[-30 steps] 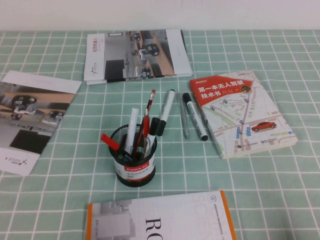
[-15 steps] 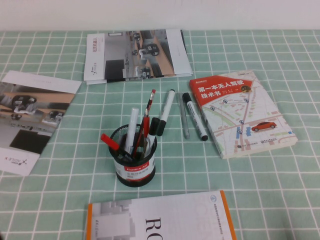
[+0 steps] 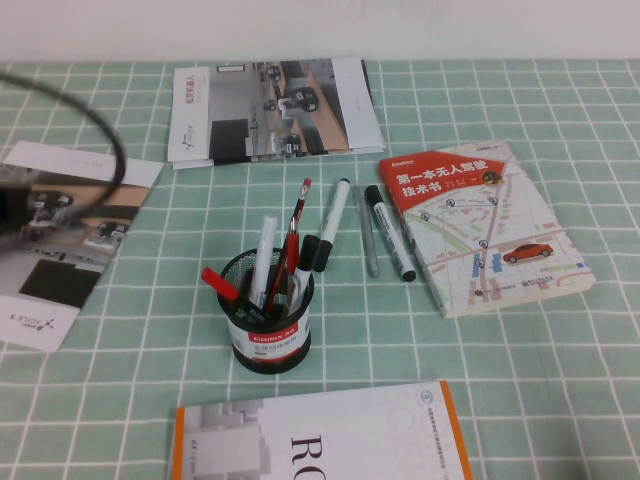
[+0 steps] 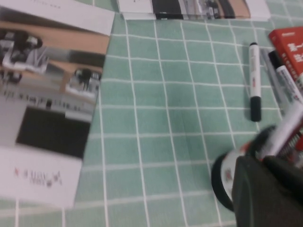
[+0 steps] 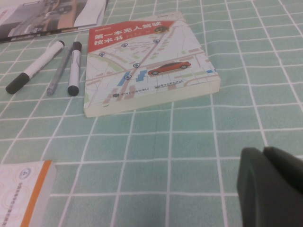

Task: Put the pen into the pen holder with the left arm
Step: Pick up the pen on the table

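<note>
The pen (image 3: 331, 222), a thick white marker with a long black cap, lies on the green checked cloth just behind the pen holder (image 3: 268, 322). The holder is a black mesh cup with a red-banded label and several pens in it. Both show in the left wrist view: the pen (image 4: 254, 82) and the holder (image 4: 223, 176). My left gripper (image 4: 263, 161) is shut and empty, off to the left of the holder. My left arm is a dark blur at the left edge of the high view (image 3: 18, 205). My right gripper (image 5: 263, 152) is shut and empty, low over the cloth near the book; the pen (image 5: 35, 67) shows far off.
A thin grey pen (image 3: 367, 240) and a printed white marker (image 3: 390, 245) lie beside the pen. A red and white book (image 3: 480, 225) lies to the right. Brochures lie at the back (image 3: 270, 105) and left (image 3: 70, 240). An orange-edged book (image 3: 320, 440) lies in front.
My left arm and its cable have come into the high view from the left edge. The pens, holder and books have not moved.
</note>
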Robot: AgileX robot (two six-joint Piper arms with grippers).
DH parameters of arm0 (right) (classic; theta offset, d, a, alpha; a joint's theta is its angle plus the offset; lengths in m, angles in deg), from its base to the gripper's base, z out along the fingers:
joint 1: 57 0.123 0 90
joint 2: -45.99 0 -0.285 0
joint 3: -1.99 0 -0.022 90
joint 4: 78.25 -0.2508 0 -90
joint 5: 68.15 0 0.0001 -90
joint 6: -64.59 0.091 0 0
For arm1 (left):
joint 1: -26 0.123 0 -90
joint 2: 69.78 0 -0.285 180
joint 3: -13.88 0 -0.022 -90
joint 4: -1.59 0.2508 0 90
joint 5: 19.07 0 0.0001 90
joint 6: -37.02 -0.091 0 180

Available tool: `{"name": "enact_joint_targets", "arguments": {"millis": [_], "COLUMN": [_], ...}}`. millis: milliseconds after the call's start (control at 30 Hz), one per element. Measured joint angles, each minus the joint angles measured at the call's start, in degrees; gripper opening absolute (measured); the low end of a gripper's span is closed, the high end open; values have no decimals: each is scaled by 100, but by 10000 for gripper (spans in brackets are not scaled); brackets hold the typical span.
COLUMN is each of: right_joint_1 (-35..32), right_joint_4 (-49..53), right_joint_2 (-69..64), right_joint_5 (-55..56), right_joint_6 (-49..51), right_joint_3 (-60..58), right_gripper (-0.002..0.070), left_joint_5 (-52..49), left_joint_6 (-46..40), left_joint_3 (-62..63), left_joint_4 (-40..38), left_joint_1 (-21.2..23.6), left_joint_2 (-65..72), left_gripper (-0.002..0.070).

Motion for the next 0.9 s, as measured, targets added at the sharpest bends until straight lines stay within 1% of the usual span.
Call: {"name": "enact_joint_targets", "arguments": {"millis": [100, 200, 433, 567, 733, 900], "right_joint_1": [0, 0, 0, 0, 0, 0], "right_joint_4": [0, 0, 0, 0, 0, 0], "right_joint_2": [0, 0, 0, 0, 0, 0], "right_joint_5": [0, 0, 0, 0, 0, 0], "right_joint_6": [0, 0, 0, 0, 0, 0], "right_joint_3": [0, 0, 0, 0, 0, 0], "right_gripper": [-20, -20, -20, -20, -20, -20], "left_joint_5": [-268, -547, -1102, -1434, -1961, -2399], "left_joint_6": [-156, -238, -139, -63, -29, 23], "left_joint_3": [781, 1581, 3370, 4325, 5555, 6634], "left_joint_4": [15, 113, 665, 883, 986, 1002], "left_joint_1": [-15, -218, -1223, -1691, -2019, -2166], "left_joint_2": [863, 1671, 3478, 4387, 5428, 6371], "left_gripper": [-4, -4, -4, -4, -4, -4]}}
